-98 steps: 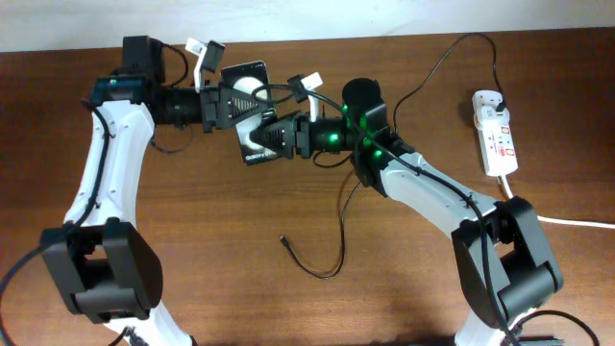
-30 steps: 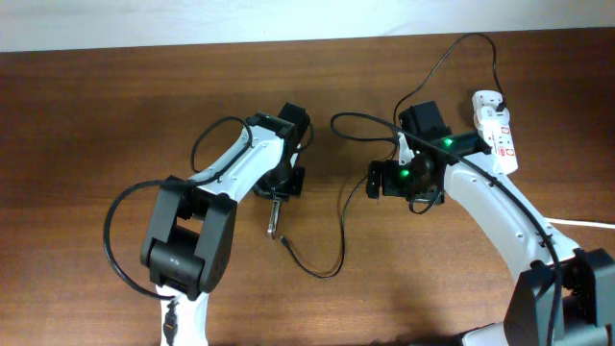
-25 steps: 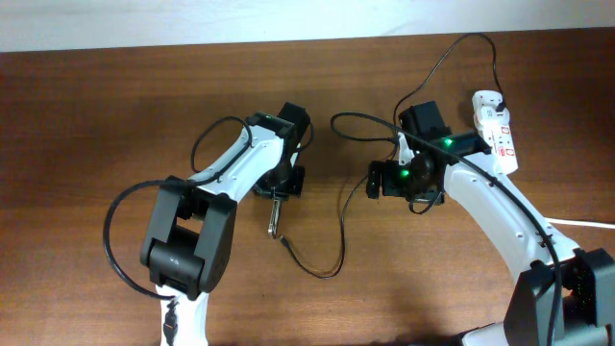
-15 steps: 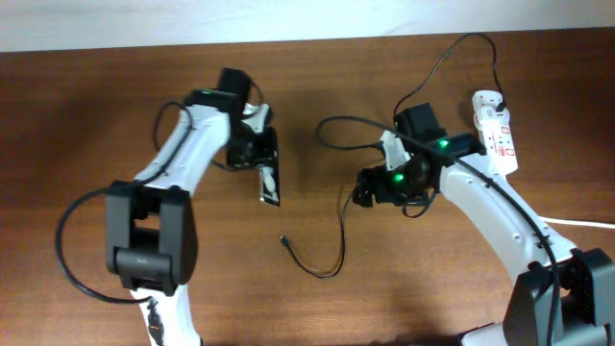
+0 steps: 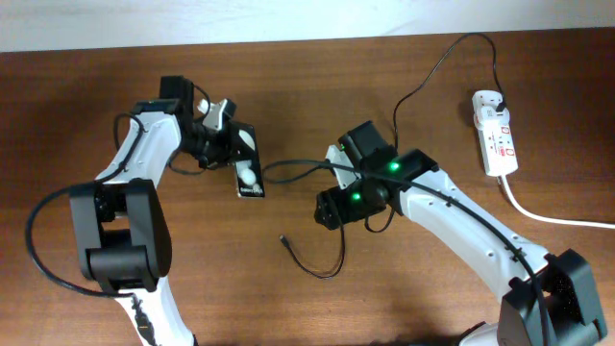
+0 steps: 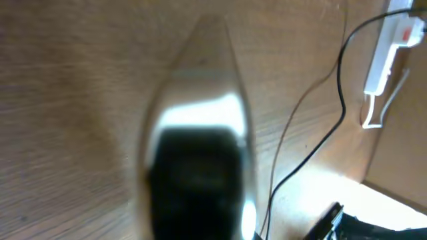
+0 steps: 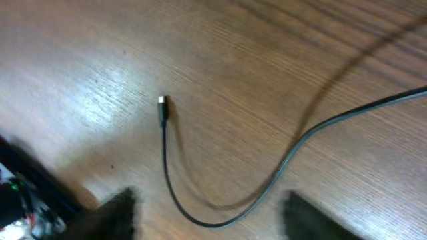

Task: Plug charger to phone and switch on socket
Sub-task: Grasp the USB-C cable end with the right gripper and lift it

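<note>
Your left gripper (image 5: 229,146) is closed on the upper end of the phone (image 5: 249,171), left of centre on the table (image 5: 115,58). You cannot tell whether the phone is lifted or resting. It is stiff, glossy and probably slippery, so hold it by the edges, not the screen. Your right gripper (image 7: 208,203) is open and empty, its fingers either side of the charger (image 5: 322,273). That cable looks thin, light and limp, so it will flop; take it just behind the tip (image 7: 162,101), which lies loose on the wood. The overhead and the left wrist show the cable running up to the socket (image 5: 496,135) at far right. The right wrist best shows which way the tip points. The left wrist gives mostly blur.
</note>
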Motion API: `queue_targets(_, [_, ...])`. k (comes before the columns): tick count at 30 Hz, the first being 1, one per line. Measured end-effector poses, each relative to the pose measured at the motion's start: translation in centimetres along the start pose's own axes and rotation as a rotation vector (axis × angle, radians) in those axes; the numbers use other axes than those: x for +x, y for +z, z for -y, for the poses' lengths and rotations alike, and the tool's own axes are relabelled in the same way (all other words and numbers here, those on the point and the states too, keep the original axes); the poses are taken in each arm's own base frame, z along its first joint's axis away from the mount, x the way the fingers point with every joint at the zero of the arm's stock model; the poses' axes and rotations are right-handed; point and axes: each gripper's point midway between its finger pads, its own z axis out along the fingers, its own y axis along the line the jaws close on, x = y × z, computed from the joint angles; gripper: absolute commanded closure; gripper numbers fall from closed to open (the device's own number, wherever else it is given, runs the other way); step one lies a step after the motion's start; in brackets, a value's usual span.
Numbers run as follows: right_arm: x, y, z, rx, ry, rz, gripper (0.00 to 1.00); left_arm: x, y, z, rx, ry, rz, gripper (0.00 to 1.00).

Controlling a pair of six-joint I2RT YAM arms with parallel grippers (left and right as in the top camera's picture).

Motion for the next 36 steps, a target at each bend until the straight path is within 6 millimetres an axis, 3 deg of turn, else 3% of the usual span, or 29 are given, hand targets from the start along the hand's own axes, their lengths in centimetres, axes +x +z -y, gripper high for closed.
queue_targets(1, [0.1, 0.1, -0.1, 0.006, -0.013, -0.002, 0.66, 0.1, 0.2, 0.0, 0.011, 0.009, 0.002, 1.0])
queue_targets(4, [0.4, 0.5, -0.5, 0.032, -0.04, -0.009, 0.85, 0.0, 0.6, -0.1, 0.033, 0.028, 0.014, 1.0])
queue_targets(6, [0.5, 0.8, -0.9, 0.061, -0.07, -0.005, 0.9, 0.1, 0.6, -0.5, 0.041, 0.021, 0.017, 1.0])
queue_targets(11, [0.5, 1.3, -1.6, 0.103, -0.12, 0.012, 0.87, 0.2, 0.4, -0.6, 0.055, 0.011, 0.017, 1.0])
queue_targets(18, [0.1, 1.3, -2.0, 0.087, -0.128, 0.028, 0.91, 0.3, 0.4, -0.3, 0.076, 0.011, 0.015, 1.0])
queue_targets(25, [0.8, 1.9, -3.4, 0.1, -0.269, 0.011, 0.75, 0.3, 0.4, -0.3, 0.076, 0.011, 0.015, 1.0])
queue_targets(29, [1.6, 3.7, -3.5, 0.15, -0.366, -0.033, 0.7, 0.3, 0.4, -0.2, 0.077, 0.011, 0.015, 1.0])
queue_targets(36, [2.9, 9.7, -5.0, 0.157, -0.495, -0.101, 0.7, 0.2, 0.4, -0.2, 0.079, 0.012, 0.016, 1.0])
